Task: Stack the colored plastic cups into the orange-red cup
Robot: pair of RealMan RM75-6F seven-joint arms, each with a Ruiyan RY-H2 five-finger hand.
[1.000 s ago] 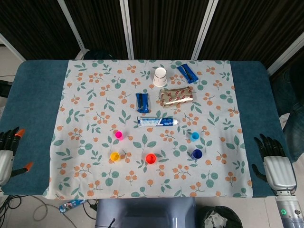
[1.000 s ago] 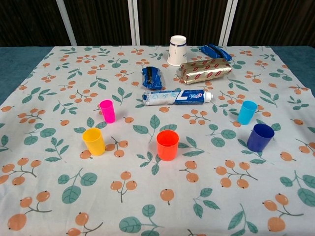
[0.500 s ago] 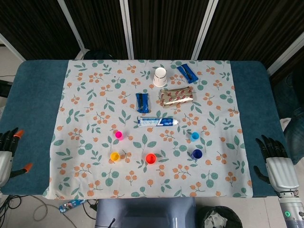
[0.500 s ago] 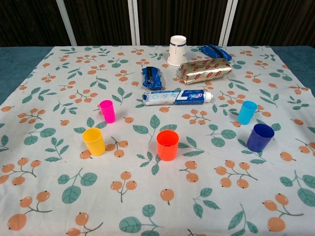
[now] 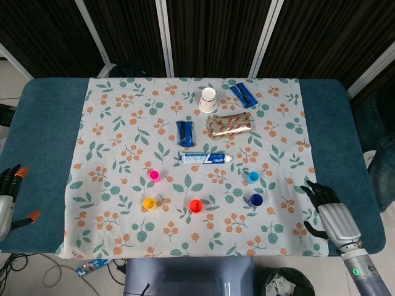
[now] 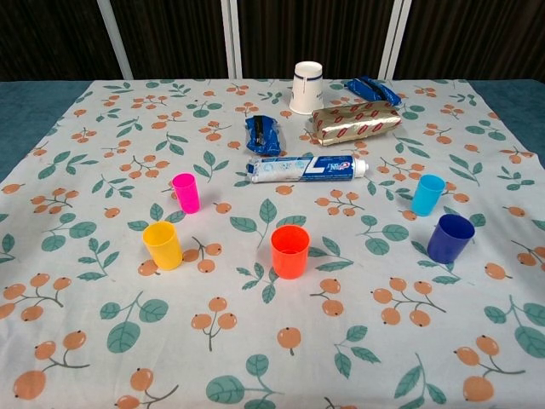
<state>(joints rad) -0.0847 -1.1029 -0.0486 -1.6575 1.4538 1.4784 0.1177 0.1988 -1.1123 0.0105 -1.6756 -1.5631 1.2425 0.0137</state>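
Observation:
The orange-red cup (image 5: 196, 206) (image 6: 290, 250) stands upright near the front middle of the floral cloth. Left of it are a yellow cup (image 5: 149, 203) (image 6: 163, 244) and a pink cup (image 5: 154, 176) (image 6: 186, 192). To its right stand a dark blue cup (image 5: 256, 200) (image 6: 450, 238) and a light blue cup (image 5: 253, 176) (image 6: 427, 194). My right hand (image 5: 330, 214) hovers open over the cloth's front right corner, holding nothing. At the far left edge my left hand (image 5: 8, 196) is open and partly cut off. Neither hand shows in the chest view.
Behind the cups lie a toothpaste tube (image 5: 205, 158) (image 6: 308, 168), a gold foil packet (image 5: 230, 125) (image 6: 355, 122), two blue wrappers (image 5: 184, 133) (image 5: 243, 94), and an upturned white paper cup (image 5: 207, 99) (image 6: 306, 87). Bare blue table (image 5: 49, 135) flanks the cloth.
My right hand has moved left and slightly forward, from the bare blue table onto the cloth's front right corner. The left hand has barely moved. The cups are unmoved.

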